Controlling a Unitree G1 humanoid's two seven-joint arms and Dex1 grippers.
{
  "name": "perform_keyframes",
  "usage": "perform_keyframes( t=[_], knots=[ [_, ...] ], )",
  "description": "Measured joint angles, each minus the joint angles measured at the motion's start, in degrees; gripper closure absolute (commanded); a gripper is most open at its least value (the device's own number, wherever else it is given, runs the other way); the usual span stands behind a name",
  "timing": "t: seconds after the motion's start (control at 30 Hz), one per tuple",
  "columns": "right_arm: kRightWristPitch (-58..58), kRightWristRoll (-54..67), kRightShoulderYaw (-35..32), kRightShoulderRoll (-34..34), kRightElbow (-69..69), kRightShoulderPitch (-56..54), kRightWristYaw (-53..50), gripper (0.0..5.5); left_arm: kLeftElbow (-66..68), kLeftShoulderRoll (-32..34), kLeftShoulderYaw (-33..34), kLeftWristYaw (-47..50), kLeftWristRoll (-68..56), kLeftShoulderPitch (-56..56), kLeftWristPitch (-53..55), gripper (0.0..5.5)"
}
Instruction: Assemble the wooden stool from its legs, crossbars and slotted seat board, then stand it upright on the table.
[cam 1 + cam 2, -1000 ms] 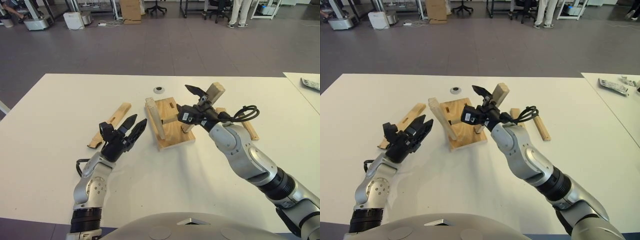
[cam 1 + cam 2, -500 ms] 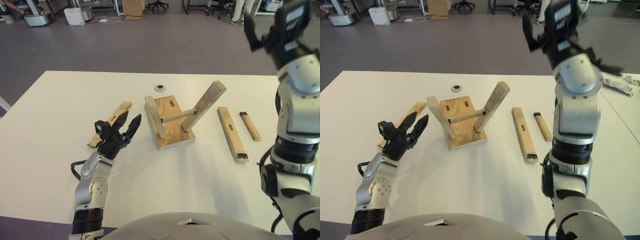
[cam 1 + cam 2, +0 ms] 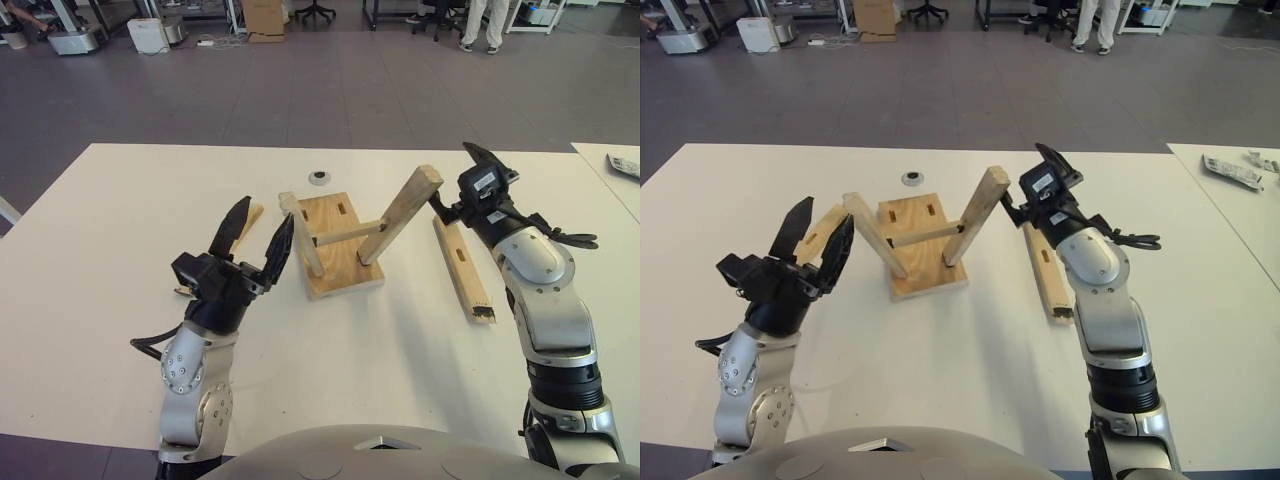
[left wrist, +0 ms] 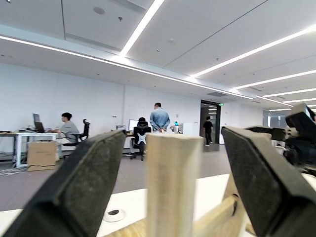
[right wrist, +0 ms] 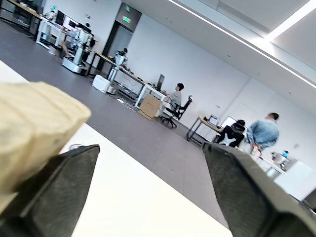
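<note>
Mid-worktop (image 3: 120, 250), the seat board (image 3: 345, 270) lies flat with two legs up, joined by a crossbar (image 3: 345, 236). Left jaws gape wide just beside the left leg (image 3: 300, 235); right jaws spread, empty, at the top of the right leg (image 3: 402, 212). Both legs splay outward, so I'd square each into its slot before fetching the loose leg (image 3: 462, 268)

A white bench (image 3: 90, 300) stands on a grey floor (image 3: 350, 90). Near its far edge lies a small round white disc with a dark centre (image 3: 318, 179). A second white bench (image 3: 1240, 230) stands to the right, carrying a small pale object (image 3: 1223, 171). A cardboard box (image 3: 261, 18) sits on the floor far behind.
</note>
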Motion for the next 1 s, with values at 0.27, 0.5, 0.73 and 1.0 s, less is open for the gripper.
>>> perform_keyframes(
  t=[0.27, 0.5, 0.73, 1.0],
  knots=[
    [-2.3, -1.7, 1.5, -1.5, 1.7, 0.2, 0.1, 1.61, 6.2, 1.7, 0.0, -1.7, -2.7, -4.9, 1.7, 1.96],
    [5.1, -7.6, 9.6, 3.8, -3.4, -0.4, -3.5, 1.61, 10.1, 15.3, -4.1, -18.2, -2.5, -7.9, 3.7, 1.96],
    [9.1, -11.7, 10.9, 4.5, -4.8, -2.2, -4.7, 1.61, 10.1, 16.2, -5.8, -18.5, -2.2, -11.3, 7.7, 1.96],
    [4.5, -9.0, 8.5, 2.5, -0.9, -2.1, -2.2, 1.61, 7.4, 17.1, -5.5, -18.8, -2.6, -10.0, 7.8, 1.96]
  ],
)
